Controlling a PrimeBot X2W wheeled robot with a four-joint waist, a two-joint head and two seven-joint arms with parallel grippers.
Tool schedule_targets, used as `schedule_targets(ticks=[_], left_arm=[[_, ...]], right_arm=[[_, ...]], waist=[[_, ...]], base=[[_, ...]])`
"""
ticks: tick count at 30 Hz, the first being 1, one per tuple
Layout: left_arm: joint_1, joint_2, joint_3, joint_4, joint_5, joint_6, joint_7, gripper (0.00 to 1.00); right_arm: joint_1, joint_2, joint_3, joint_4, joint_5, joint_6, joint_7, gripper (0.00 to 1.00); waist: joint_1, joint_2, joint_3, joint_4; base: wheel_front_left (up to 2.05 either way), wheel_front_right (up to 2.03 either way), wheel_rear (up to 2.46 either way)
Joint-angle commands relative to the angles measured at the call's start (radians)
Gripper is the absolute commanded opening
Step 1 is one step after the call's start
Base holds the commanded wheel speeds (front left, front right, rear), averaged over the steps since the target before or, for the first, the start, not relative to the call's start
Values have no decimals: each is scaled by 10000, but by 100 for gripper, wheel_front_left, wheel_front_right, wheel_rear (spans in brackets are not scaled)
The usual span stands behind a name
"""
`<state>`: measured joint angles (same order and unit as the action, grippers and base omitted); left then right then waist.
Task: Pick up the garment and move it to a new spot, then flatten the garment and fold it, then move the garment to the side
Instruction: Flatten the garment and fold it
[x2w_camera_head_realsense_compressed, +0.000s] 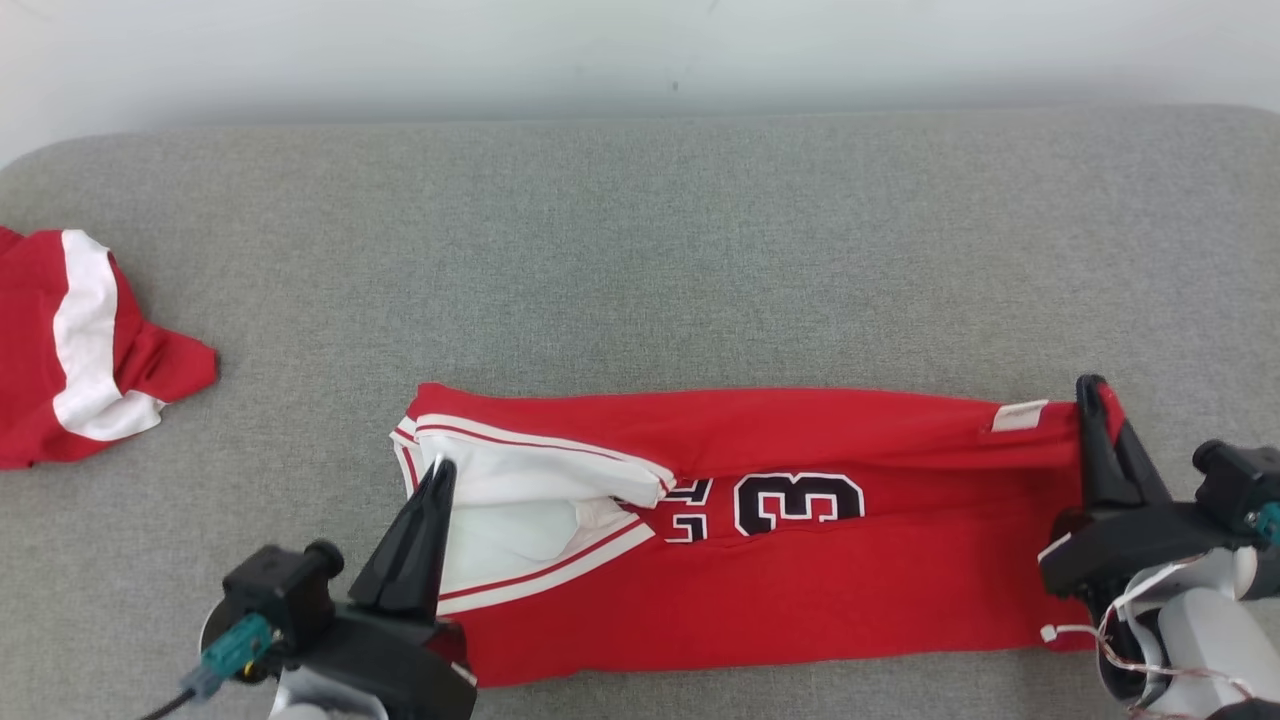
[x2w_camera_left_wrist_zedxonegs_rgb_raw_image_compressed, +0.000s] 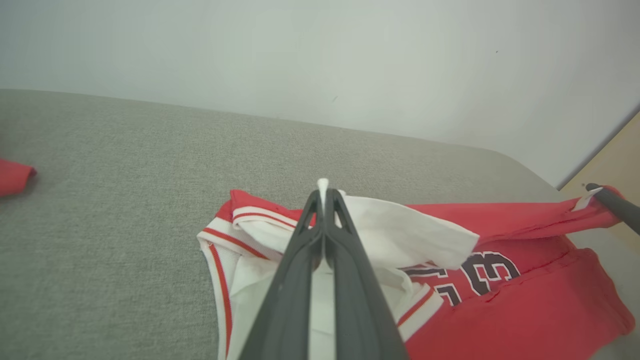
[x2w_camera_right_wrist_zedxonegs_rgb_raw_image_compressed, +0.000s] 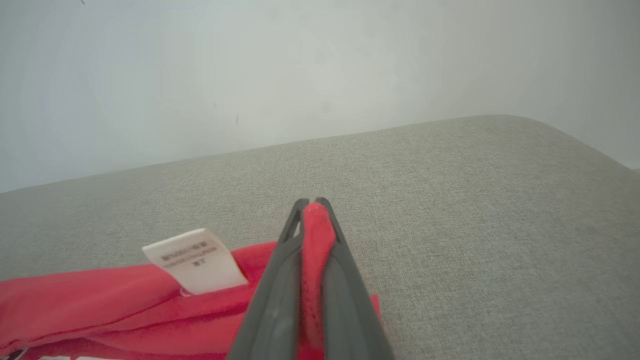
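Grey woven fabric surface (x2w_camera_head_realsense_compressed: 640, 250), pale blank wall (x2w_camera_head_realsense_compressed: 640, 50) behind it. The red knit jersey with white trim and a black number (x2w_camera_head_realsense_compressed: 800, 590) lies near you, drawn out in a long band from left to right.

- Left fingers (x2w_camera_head_realsense_compressed: 435, 480): clenched on a white fold at the jersey's left end. The left wrist view shows white cloth pinched between them and a white flap lifted beside them.
- Right fingers (x2w_camera_head_realsense_compressed: 1088, 400): clenched on red cloth at the far right corner, just beside the white sewn-in label (x2w_camera_head_realsense_compressed: 1018, 415).
- A second crumpled red-and-white garment (x2w_camera_head_realsense_compressed: 60, 350) sits at the left edge, well apart. Leave it.

My read: you're at flatten-and-fold, with both ends held.

To do it well:
- Move both arms together at the same height so the band doesn't twist.
- Use enough tension to clear the slack around the number, no more. The left pinch is on a thin fold and may slip.
- Bring the held edge over in one sweep and line it up with the opposite edge.
- Tuck the loose white flap under so it doesn't bunch.
- Release only when the cloth is down flat.
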<state>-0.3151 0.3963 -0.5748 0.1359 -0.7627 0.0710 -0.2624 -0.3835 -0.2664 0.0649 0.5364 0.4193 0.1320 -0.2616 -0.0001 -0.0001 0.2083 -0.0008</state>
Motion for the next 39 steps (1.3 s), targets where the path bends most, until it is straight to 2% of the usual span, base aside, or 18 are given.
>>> schedule_targets(ticks=[1, 4, 5, 6, 7, 8, 9, 17, 25, 29, 32, 36, 39], left_arm=[[328, -21, 90, -25, 200, 81, -32, 0], [909, -202, 433, -111, 204, 171, -32, 0], [1083, -256, 534, -113, 203, 176, -33, 0], [1231, -301, 598, -87, 209, 162, -33, 0], [1448, -369, 737, -53, 372, 194, -33, 7], [1550, -437, 805, -53, 436, 211, -33, 60], [1656, -500, 879, -70, 522, 229, -33, 100], [2163, -782, 1900, -187, 1504, 386, -33, 100], [2765, -1284, 3226, -712, 3330, 560, -33, 100], [2973, -1540, 3810, -850, 3802, 493, -34, 100], [3192, -1881, 4585, -862, 4250, 293, -34, 100], [3371, -2194, 5133, -906, 4737, 177, -34, 100], [3429, -2397, 5516, -781, 5001, -71, -34, 100]], right_arm=[[262, 93, -40, -132, -124, -22, -45, 0], [573, 157, -133, -330, -125, -22, -45, 1], [659, 168, -176, -397, -125, -22, -45, 35], [741, 193, -205, -451, -148, -22, -45, 83], [896, 213, -304, -474, -225, -22, -45, 100], [962, 236, -327, -505, -201, -22, -45, 100], [1014, 256, -354, -545, -211, -22, -45, 100], [1396, 147, -350, -772, -70, -23, -46, 100], [1476, 59, -334, -129, -10, -23, 145, 100], [1476, 53, -374, 199, 4, -23, 291, 100], [1412, 44, -399, 746, 51, -23, 536, 100], [1241, 24, -311, 1309, 75, -23, 831, 100], [1055, 8, -242, 1754, 57, -23, 1005, 100]], waist=[[1, 1, -78, -20], [1, 1, -170, -67], [1, 1, -192, -71], [1, 1, -217, -74], [1, 1, -280, -70], [1, 1, -314, -56], [1, 1, -349, -46], [1, 1, -693, 12], [1, 1, -931, 87], [1, 1, -987, 146], [1, 1, -1070, 234], [1, 1, -1109, 327], [1, 1, -1102, 368]], base=[[0, 0, 0], [0, 0, 0], [0, 0, 0], [0, 0, 0], [0, 0, 0], [0, 0, 0], [0, 0, 0], [0, 0, 0], [0, 0, 0], [0, 0, 0], [0, 0, 0], [0, 0, 0], [0, 0, 0]])
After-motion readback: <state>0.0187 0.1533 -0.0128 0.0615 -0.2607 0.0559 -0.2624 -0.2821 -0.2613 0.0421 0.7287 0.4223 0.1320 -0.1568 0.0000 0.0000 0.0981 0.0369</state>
